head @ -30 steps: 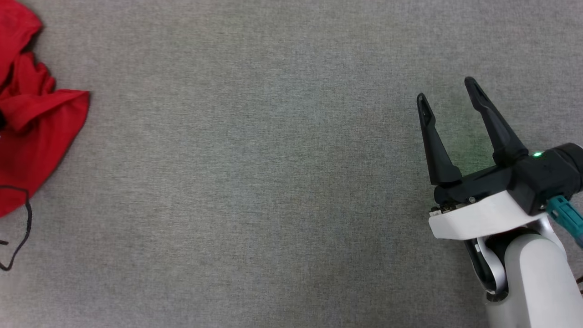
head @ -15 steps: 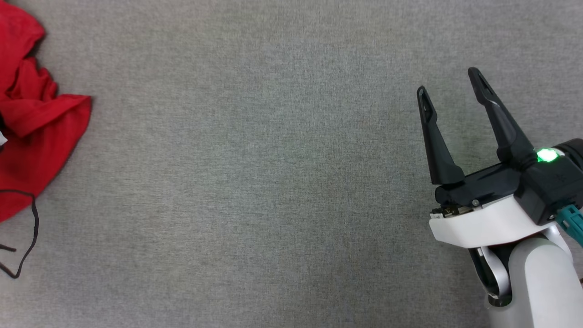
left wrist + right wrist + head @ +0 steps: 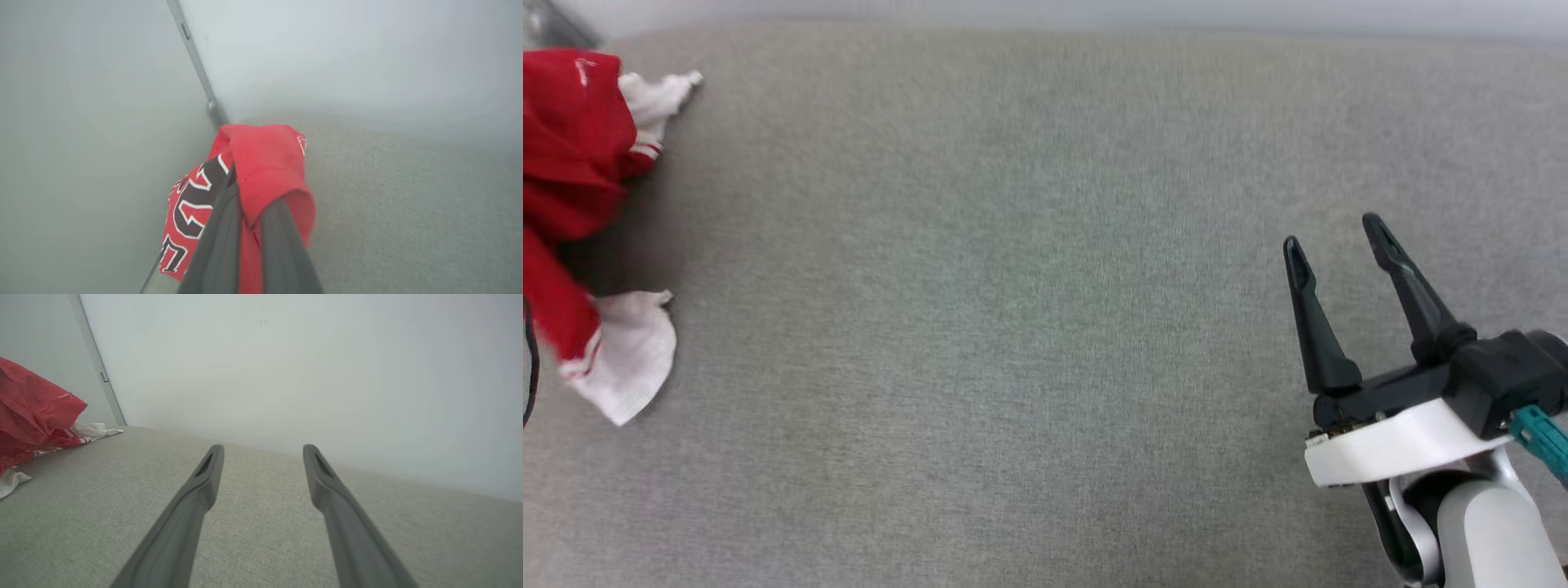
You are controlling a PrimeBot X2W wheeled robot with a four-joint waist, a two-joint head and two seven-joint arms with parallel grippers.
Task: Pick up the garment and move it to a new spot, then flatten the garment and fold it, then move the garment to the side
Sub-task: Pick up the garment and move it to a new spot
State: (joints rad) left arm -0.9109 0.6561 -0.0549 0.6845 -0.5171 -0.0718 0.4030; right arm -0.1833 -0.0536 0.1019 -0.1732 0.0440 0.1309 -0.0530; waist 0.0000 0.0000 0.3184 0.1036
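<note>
Garment (image 3: 269, 163) pinched in left tool (image 3: 247, 204), lettering (image 3: 192, 204) in wrist view

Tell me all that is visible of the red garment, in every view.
The garment is a red jersey shirt of soft, crumpled cloth, with white short sleeves, red-white striped trim and black, white-outlined lettering. It hangs bunched at the far left of the grey cloth surface, pinched in the shut left gripper. Its white sleeve ends seem to rest on the surface.
</note>
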